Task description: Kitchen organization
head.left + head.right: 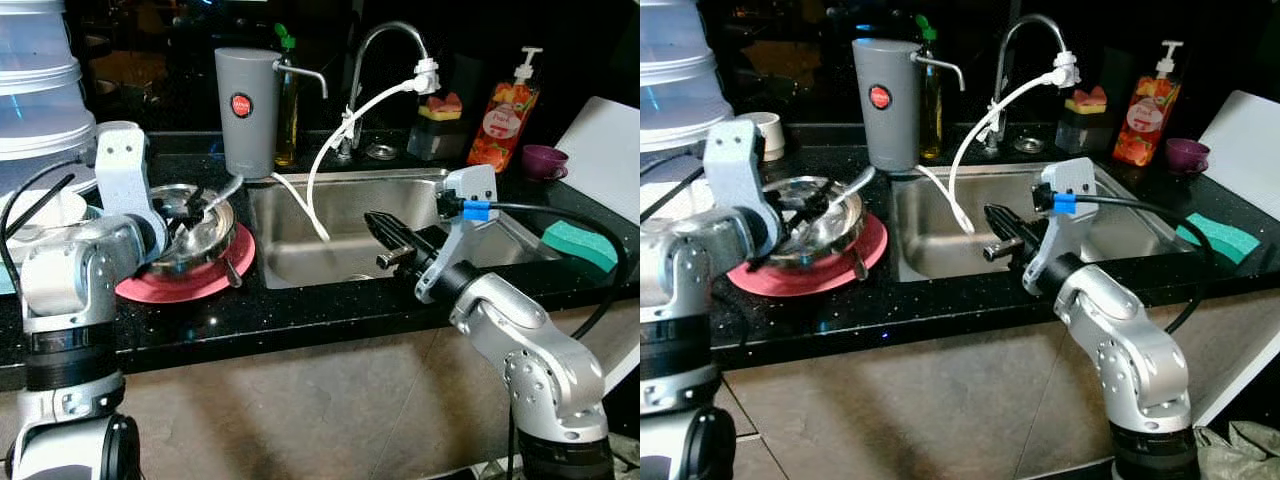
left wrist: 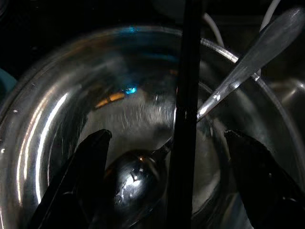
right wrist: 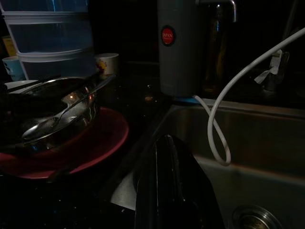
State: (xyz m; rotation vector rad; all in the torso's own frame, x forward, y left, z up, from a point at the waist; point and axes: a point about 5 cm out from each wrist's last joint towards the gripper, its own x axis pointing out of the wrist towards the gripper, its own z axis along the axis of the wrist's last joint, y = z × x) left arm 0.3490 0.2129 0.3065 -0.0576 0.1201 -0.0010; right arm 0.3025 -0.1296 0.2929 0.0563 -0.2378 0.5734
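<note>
Now, going from the left: stacked translucent containers point(image 1: 40, 90) stand at about ten o'clock of the scene, on the black counter point(image 1: 300, 310). Just beside them is the left gripper point(image 2: 167, 157). It reaches down into the steel bowl point(image 1: 195, 235), and its two black fingers point(image 2: 78, 176) are spread apart, one on each side of the spoon point(image 2: 138, 176); they do not close on it. The spoon lies inside the bowl with its round end at the bottom, and its handle leans over the rim toward one o'clock. A thin black stick point(image 2: 183, 119) also crosses the bowl. The bowl sits on a red plate point(image 1: 225, 275), which lies on the counter just to the left of the sink point(image 1: 320, 240).

Behind the plate, at twelve o'clock from it, stands a grey water filter point(image 1: 247, 110) with a red round mark. A white hose point(image 1: 330, 160) hangs from the faucet point(image 1: 385, 60) down into the sink.

The right gripper point(image 1: 385, 232) is held over the sink basin, pointing toward nine o'clock; its fingers look pressed together and they hold nothing. At two o'clock, along the back of the counter, are an orange soap bottle point(image 1: 508, 110) and a small purple cup point(image 1: 543, 160). A green sponge point(image 1: 578, 245) lies at three o'clock, near the right edge of the sink.
</note>
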